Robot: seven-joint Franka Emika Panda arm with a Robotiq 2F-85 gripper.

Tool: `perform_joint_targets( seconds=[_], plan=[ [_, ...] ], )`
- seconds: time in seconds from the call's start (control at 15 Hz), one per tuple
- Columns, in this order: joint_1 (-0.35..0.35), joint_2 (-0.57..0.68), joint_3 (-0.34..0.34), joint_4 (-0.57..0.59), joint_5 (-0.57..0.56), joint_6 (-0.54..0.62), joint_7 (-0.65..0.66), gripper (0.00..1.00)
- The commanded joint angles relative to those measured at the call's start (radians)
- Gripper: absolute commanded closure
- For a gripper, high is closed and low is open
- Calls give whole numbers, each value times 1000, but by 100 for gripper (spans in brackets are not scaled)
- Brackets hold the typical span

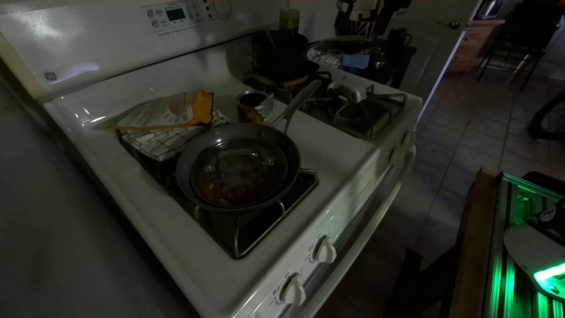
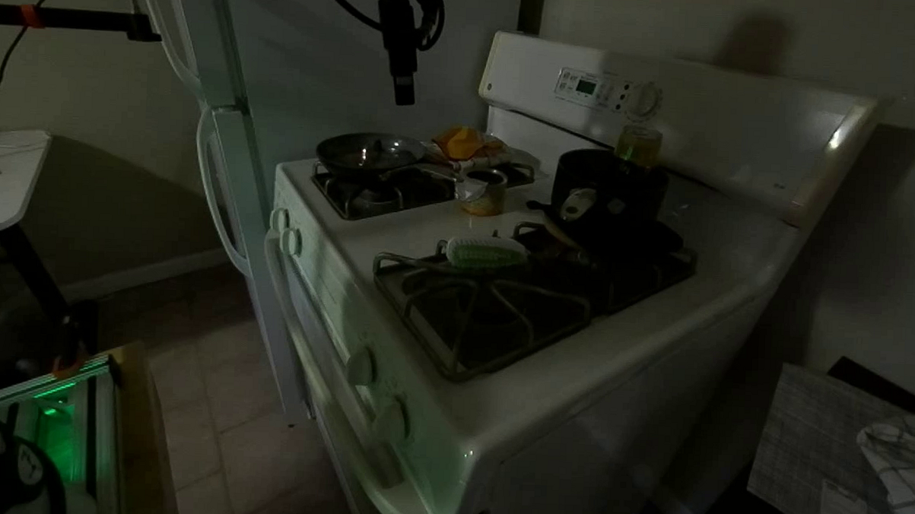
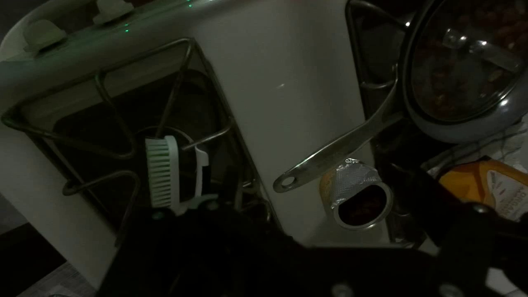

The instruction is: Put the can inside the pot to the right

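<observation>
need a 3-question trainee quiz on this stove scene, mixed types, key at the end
1. Fill in the blank: a ____ lies on the burner grate in front of the dark pot.
2. Choose one. The can stands:
A) inside the pot
B) on the white stovetop
C) inside the pan
3. True or false: the can is unopened.

Key
1. brush
2. B
3. False; the foil on its top is peeled back and the opening shows.
</observation>
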Motion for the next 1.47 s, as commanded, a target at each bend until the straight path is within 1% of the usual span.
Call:
perform_joint_targets(
  seconds=[0.0,0.07,0.13,0.27,0.33,0.47,0.6,0.73,0.87,1.0,1.33,1.4],
  plan=[
    [17,15,-6,8,24,-16,4,0],
    [9,51,11,21,11,15,58,0],
    [15,81,10,39,24,21,57,0],
    [14,161,19,82,6,71,81,0],
    [19,213,15,121,10,88,74,0],
    [24,290,9,173,1,156,88,0],
    [34,377,7,228,-27,245,126,0],
    [51,482,-2,293,-59,294,182,0],
    [73,569,-24,357,-85,291,221,0],
    [98,648,-50,424,-99,262,239,0],
    [142,779,-113,530,-92,247,259,0],
    [148,791,-120,539,-88,243,258,4]
  ],
)
